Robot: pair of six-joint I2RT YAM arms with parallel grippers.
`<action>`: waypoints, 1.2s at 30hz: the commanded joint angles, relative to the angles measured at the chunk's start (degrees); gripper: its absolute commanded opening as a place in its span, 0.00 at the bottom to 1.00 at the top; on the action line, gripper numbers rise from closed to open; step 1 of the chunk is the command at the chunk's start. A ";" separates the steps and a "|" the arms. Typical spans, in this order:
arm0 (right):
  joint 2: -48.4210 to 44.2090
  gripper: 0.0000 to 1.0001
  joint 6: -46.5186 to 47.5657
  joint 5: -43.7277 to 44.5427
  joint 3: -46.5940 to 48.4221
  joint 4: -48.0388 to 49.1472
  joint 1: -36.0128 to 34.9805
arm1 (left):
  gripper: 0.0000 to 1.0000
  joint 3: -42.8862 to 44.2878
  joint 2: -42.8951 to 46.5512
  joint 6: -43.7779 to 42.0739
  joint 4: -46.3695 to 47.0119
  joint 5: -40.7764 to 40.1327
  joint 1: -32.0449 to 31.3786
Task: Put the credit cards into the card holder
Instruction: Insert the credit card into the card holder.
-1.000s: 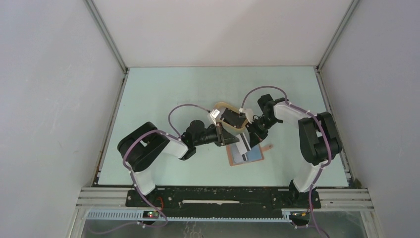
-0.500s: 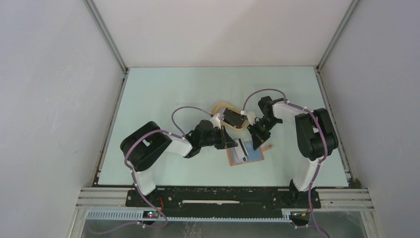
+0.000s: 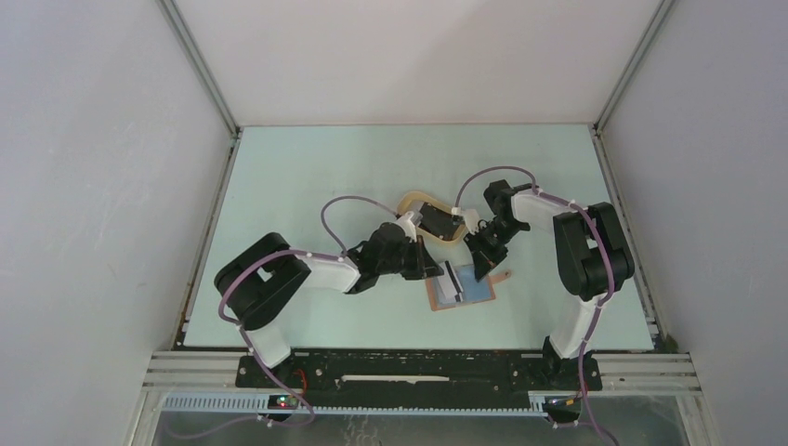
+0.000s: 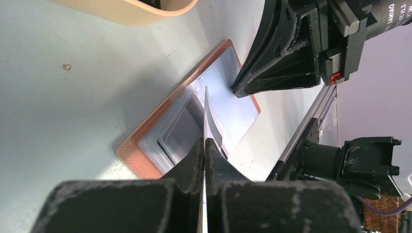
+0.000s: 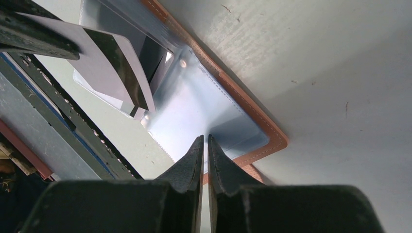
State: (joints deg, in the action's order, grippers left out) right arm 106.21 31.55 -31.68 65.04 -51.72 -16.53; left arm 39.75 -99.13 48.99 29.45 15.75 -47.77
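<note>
1. Presently, left pincer (image 4: 204, 141): pressed together on one credit card (image 4: 210, 114), whitish with a dark stripe, held edge-on and jutting ahead of its tips.
2. Beneath and just ahead of those tips, card holder (image 4: 145, 145): lying open on the surface (image 4: 73, 97), blue pockets upward, the card's leading edge at the middle pockets.
3. Opposite, right pincer (image 5: 204, 140): jaws almost together, nothing visible between them, tips resting on the holder's outer blue pocket, apparently pinning it.
4. Beyond the left pincer, tray (image 4: 145, 9): beige, apart from the holder.
5. Handling advice: lower the card flatter, line its corner with a pocket mouth and slide slowly. Let the right pincer bear down so the holder cannot skid, and release only once the card is seated.
</note>
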 commanded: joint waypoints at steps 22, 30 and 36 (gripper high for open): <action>0.13 0.13 -0.56 1.36 1.42 -0.11 -0.47 | 0.00 7.37 -2.76 -1.18 -10.15 -2.22 -1.70; 0.13 0.13 -0.68 1.29 1.42 -0.12 -0.43 | 0.00 5.71 -3.50 1.11 -6.80 -2.84 -2.25; 0.05 0.14 -0.76 1.27 1.41 -0.13 -0.43 | 0.00 5.01 -4.12 2.76 -3.97 -2.69 -2.76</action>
State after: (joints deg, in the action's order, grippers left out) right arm 106.21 31.14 -31.48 65.10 -51.70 -16.64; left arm 45.15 -102.35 50.89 23.16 14.50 -49.87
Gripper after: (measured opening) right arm 0.137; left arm 0.008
